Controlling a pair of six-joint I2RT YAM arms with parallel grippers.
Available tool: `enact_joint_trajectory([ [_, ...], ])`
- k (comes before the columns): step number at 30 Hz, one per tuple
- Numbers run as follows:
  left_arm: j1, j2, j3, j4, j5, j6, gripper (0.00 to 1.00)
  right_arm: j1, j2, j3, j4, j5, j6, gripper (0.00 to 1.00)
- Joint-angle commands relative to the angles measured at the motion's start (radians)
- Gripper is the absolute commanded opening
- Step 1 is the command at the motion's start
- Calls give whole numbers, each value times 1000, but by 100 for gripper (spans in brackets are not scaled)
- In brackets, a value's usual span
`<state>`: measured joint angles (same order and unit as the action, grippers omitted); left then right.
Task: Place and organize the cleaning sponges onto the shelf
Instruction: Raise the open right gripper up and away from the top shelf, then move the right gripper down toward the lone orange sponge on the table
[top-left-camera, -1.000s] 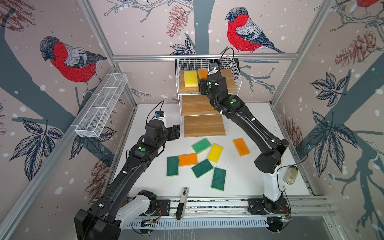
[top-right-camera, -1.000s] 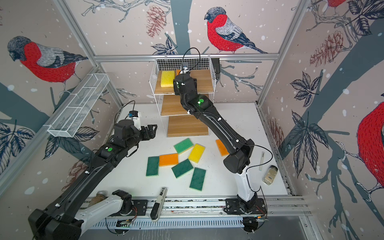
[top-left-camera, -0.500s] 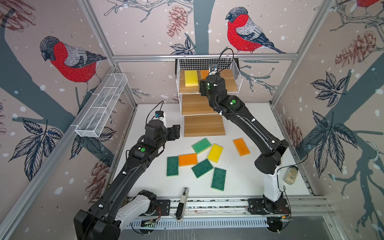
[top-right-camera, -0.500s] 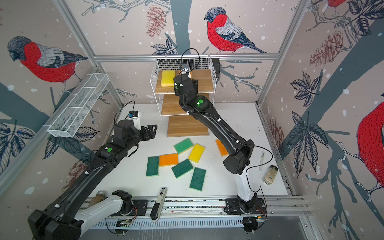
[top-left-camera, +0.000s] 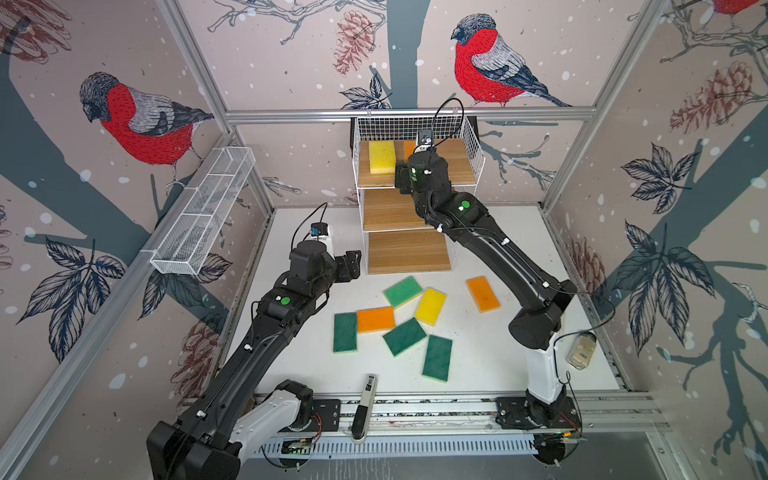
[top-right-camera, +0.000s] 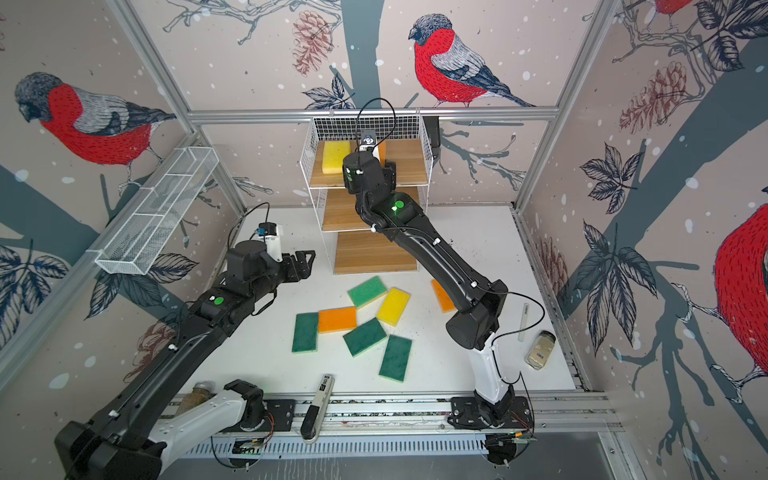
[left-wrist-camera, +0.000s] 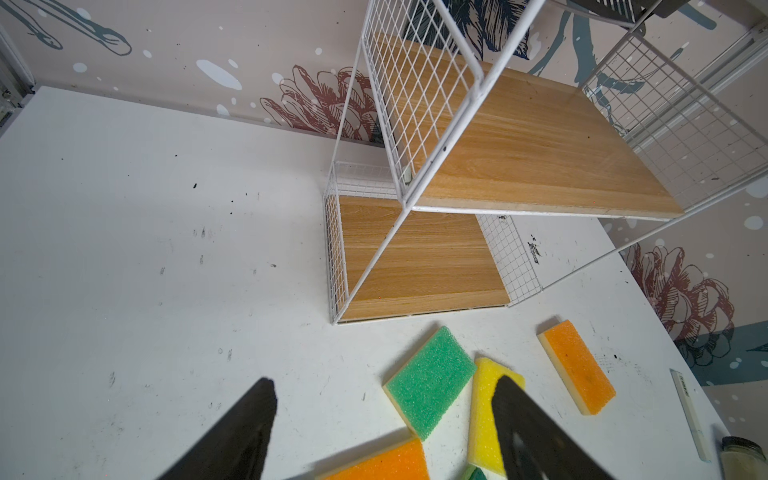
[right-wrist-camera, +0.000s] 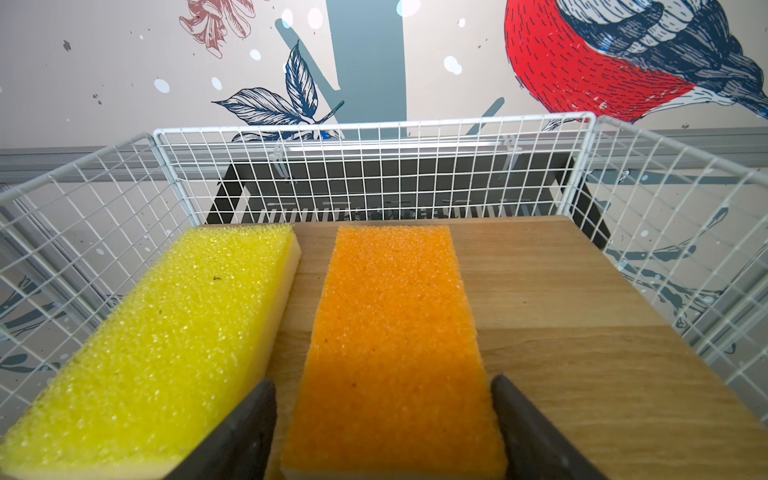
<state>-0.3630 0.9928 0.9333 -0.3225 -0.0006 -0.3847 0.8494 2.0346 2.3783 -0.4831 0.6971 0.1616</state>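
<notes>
- Since the moment before: the right gripper (right-wrist-camera: 382, 382) had drawn back towards the front edge of the shelf's (top-left-camera: 407, 253) top board (right-wrist-camera: 582, 332), and its fingers had spread. The left gripper (top-left-camera: 354, 266) had not shifted.
- Right fingers: wide apart, straddling the near end of the orange sponge (right-wrist-camera: 395, 324), which lay flat on the board with nothing gripping it.
- Left fingers: spread and empty, hovering over the table (top-left-camera: 498, 374) at the shelf's 8 o'clock.
- Hazard, as I judged it: the coarse face could catch a finger on withdrawal and drag the sponge askew or off the front edge. A sideways drift would nudge the yellow sponge (right-wrist-camera: 166, 340) at its 9 o'clock.
- Hazard: the right forearm lay across the middle board and might block the left arm's approach.
- Stock: flat rectangles, a coarse-pored coloured face over pale foam. Two were on the top board. Seven loose sponges (top-left-camera: 404, 336) lay on the table at the shelf's 6 o'clock, several touching.
</notes>
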Motion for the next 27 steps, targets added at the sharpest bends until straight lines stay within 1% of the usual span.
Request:
enact_joint_trajectory([
  [1, 1, -3, 1, 34, 10, 8, 82, 2, -11, -6, -103, -14, 20, 82],
  [4, 2, -4, 2, 35, 12, 7, 82, 8, -30, -10, -106, -12, 4, 86],
  [19, 2, -6, 15, 18, 30, 9, 82, 68, -149, -82, -79, 26, -39, 93],
  [23, 2, -17, 21, -1, 28, 11, 82, 79, -204, -136, -70, 41, -47, 94],
  [27, 2, -18, 30, -28, 18, 18, 82, 82, -282, -231, -39, 34, -45, 95],
])
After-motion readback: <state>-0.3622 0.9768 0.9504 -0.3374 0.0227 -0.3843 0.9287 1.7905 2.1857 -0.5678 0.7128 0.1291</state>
